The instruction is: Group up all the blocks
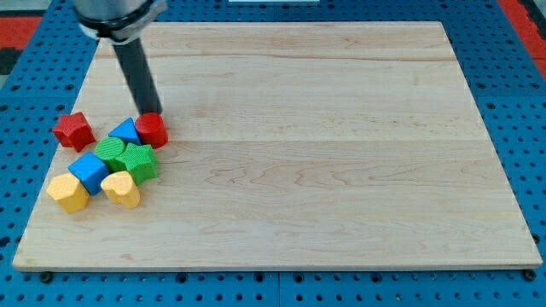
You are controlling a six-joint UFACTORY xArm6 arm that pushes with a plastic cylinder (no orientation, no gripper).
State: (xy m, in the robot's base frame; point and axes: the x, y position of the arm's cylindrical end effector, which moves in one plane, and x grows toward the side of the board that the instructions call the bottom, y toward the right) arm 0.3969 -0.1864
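My tip (pixel 153 113) sits at the view's left, touching the top edge of a red round block (pixel 152 130). That block presses against a blue triangular block (pixel 126 131). Below them lie a green round block (pixel 110 152) and a green star-shaped block (pixel 139 161), then a blue cube (pixel 89 170), a yellow heart-shaped block (pixel 121 188) and a yellow block (pixel 68 192). These form one tight cluster. A red star-shaped block (pixel 73 130) lies slightly apart, to the cluster's upper left.
The blocks rest on a pale wooden board (pixel 324 145). Around it is a blue perforated table (pixel 529 128). The arm's dark body (pixel 115 15) hangs over the board's top left corner.
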